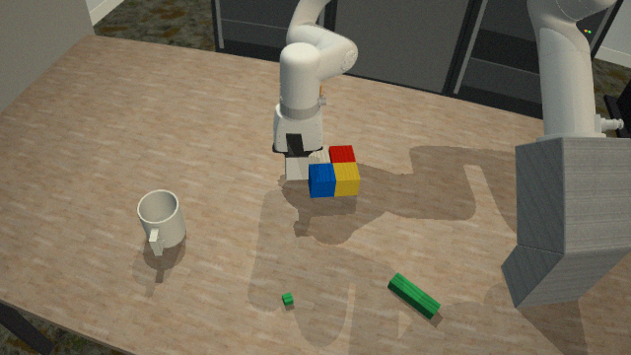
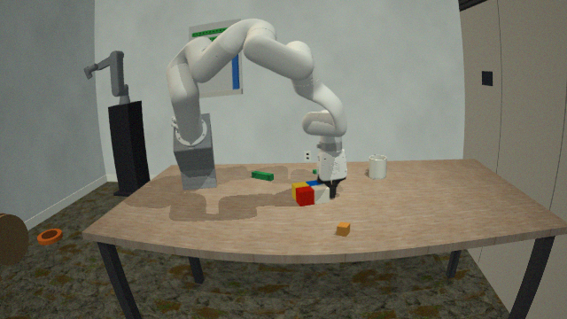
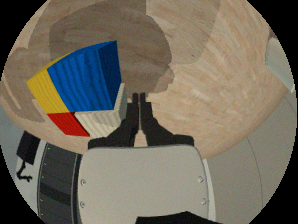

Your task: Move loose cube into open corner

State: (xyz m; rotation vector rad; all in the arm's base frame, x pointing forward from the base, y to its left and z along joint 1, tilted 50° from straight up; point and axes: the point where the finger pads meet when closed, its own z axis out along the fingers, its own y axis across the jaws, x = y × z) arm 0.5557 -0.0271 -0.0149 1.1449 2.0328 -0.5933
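On the wooden bench, the white cube sits in the corner beside the red cube and blue cube. The fingers, pressed together and holding nothing, rest against its outer side.

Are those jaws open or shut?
Shut, on nothing: in the wrist view the gripper's two fingers touch, beside the white cube.

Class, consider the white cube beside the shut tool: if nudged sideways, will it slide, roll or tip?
The white cube probably slides: flat faces, sitting low on the table. Rolling looks unlikely. It seems rigid; the shut tool beside it leaves no visible dent. Red and blue neighbours would likely stop it.
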